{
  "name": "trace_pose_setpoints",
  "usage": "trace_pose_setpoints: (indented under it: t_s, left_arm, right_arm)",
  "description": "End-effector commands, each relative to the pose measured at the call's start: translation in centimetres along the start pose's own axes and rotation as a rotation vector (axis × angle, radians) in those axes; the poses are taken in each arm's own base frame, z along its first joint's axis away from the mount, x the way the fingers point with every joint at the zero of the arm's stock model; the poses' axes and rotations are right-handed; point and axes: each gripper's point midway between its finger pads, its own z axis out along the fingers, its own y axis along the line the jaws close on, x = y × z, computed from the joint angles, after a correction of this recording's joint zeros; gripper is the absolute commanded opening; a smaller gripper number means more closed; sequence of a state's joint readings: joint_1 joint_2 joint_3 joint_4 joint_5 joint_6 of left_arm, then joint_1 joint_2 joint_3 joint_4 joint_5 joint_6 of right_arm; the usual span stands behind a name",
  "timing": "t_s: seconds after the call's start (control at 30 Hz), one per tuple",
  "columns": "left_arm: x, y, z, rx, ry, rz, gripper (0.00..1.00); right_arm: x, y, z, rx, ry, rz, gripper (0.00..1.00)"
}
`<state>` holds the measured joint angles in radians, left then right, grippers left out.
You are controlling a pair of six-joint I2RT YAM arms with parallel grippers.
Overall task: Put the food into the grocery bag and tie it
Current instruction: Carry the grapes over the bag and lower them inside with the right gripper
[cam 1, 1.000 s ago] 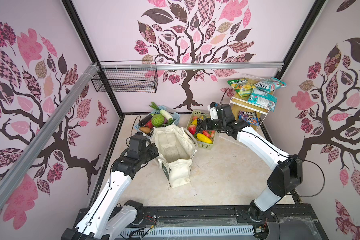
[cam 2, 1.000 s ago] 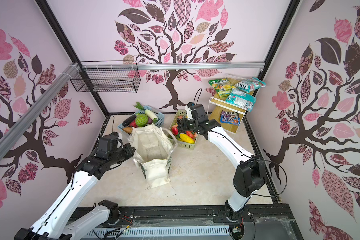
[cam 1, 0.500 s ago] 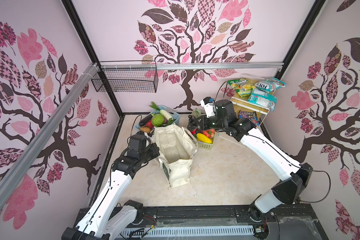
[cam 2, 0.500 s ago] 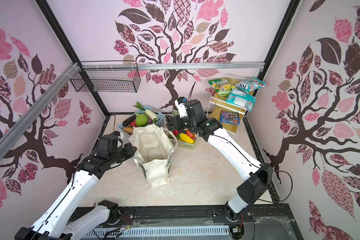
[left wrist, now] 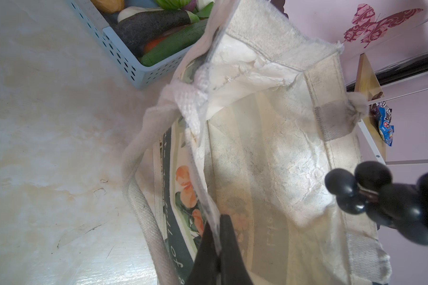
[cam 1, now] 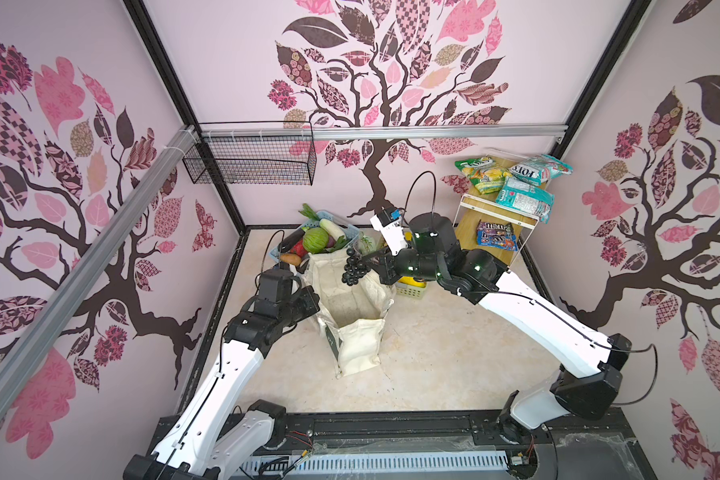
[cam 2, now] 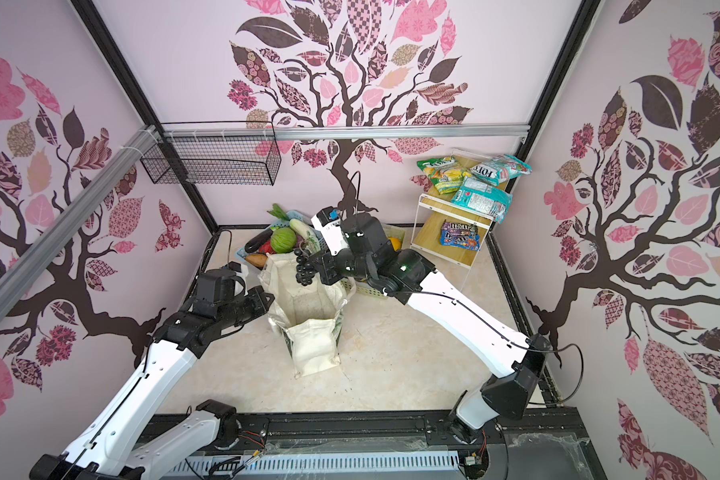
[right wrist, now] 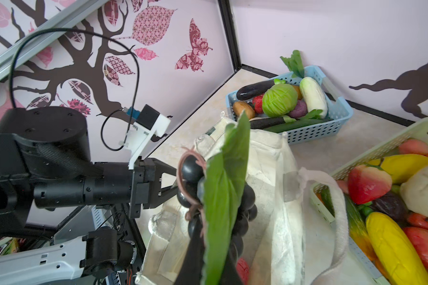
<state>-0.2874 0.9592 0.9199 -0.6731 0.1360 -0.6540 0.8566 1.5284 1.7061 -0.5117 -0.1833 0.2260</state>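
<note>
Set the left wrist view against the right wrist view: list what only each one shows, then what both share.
Only the left wrist view: the orange-flower print on the grocery bag, and the M&M's packets on the shelf.
Only the right wrist view: the pale-green basket of fruit, the cabbage, and the green leaf on the grapes.
Both: the grape bunch at the open bag's mouth, the blue basket, and the left gripper shut on the bag's rim.
</note>
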Motion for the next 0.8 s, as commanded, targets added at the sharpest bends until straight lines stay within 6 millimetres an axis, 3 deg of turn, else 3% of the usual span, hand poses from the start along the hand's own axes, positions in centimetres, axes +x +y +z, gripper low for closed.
trace_pose_setpoints:
  t_s: [0.0, 0.37, 0.77]
  left_arm:
    - [-0.4, -0.6, -0.3, 0.023, -0.010, 0.016, 0.02]
    - [-0.2, -0.8, -0.4, 0.038, -0.003, 0.018, 0.02]
    - [0.1, -1.8, -0.8, 0.069, 0.005, 0.046, 0.03]
  right_arm:
    - [0.7, 1.1, -0.2, -0.035, 0.010, -0.012, 0.01]
    - [8.9, -0.1, 5.8, -0.006, 0.233, -0.047, 0.00]
    - [15.1, -2.0, 10.5, 0.001, 0.412, -0.098, 0.00]
